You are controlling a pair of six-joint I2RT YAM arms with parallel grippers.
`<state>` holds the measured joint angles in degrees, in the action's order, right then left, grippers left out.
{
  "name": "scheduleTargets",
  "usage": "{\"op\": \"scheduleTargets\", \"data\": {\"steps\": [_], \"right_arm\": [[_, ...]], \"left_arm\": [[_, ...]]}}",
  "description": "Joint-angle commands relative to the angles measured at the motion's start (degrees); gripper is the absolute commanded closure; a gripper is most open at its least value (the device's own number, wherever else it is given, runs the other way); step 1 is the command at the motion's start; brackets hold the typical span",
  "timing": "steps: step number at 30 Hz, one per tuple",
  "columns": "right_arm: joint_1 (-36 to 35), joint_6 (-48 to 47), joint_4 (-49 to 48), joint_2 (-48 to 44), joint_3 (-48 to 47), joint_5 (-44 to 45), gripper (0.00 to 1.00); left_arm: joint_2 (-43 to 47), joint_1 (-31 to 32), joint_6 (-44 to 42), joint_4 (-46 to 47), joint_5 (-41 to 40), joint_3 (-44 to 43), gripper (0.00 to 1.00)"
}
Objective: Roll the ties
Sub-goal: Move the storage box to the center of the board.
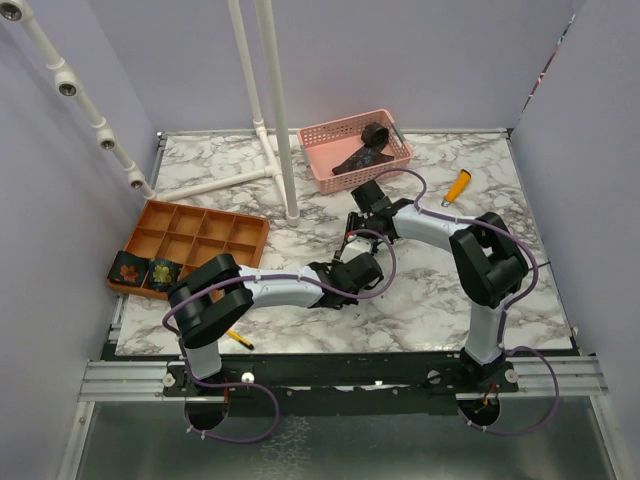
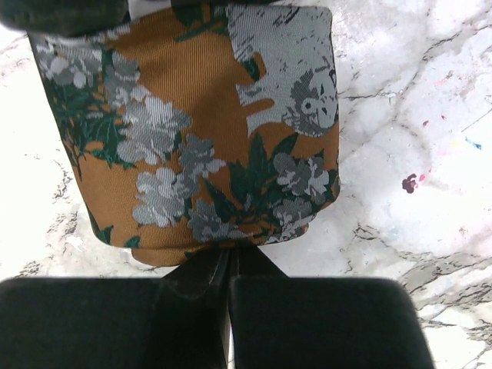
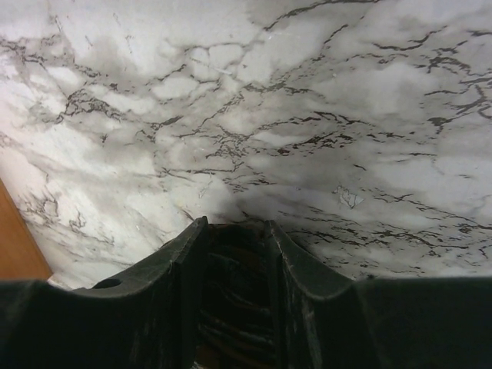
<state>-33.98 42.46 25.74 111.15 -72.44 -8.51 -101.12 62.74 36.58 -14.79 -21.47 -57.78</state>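
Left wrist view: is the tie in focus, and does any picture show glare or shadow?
Left wrist: the tie is sharp, the table beside it nearly washed out. Right wrist: table in focus, soft shadow ahead of the right end effector. Top external: even light, no hard shadows.

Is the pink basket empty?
No, a dark tie lies inside the basket.
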Motion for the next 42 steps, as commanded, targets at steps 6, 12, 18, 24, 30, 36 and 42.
{"op": "scheduleTargets", "data": {"steps": [6, 12, 18, 24, 30, 36, 42], "right_arm": [[-1.8, -4.8, 4.3, 0.9, 7.8, -4.5, 0.61], [-2.4, -5.8, 4.7, 0.7, 8.8, -6.1, 0.61], [-2.3, -5.4, 6.2, -0.1, 5.9, -6.1, 0.57], [-1.8, -5.4, 9.6, -1.2, -0.5, -4.3, 0.49], [0.4, -5.5, 13.4, -1.6, -6.8, -2.1, 0.46], [3.5, -5.2, 14.9, -4.7, -9.7, 0.5, 0.46], [3.8, -5.0, 7.6, -17.1, -0.8, 5.3, 0.46]], "left_arm": [[-2.8, -1.7, -3.0, -2.4, -2.9, -1.7, 1.00], [-2.8, -2.0, -3.4, -1.6, -2.5, -1.4, 1.00], [2.3, -1.9, -2.1, -1.0, -1.1, 2.6, 1.00], [8.2, -1.6, -0.9, -0.9, 0.4, 6.4, 1.00], [14.7, -0.7, -0.5, -1.2, 2.7, 9.2, 0.95], [23.8, -0.1, -1.7, -6.7, 6.3, 10.8, 0.83], [34.1, -0.6, -5.8, -11.6, -0.3, 10.4, 0.39]]}}
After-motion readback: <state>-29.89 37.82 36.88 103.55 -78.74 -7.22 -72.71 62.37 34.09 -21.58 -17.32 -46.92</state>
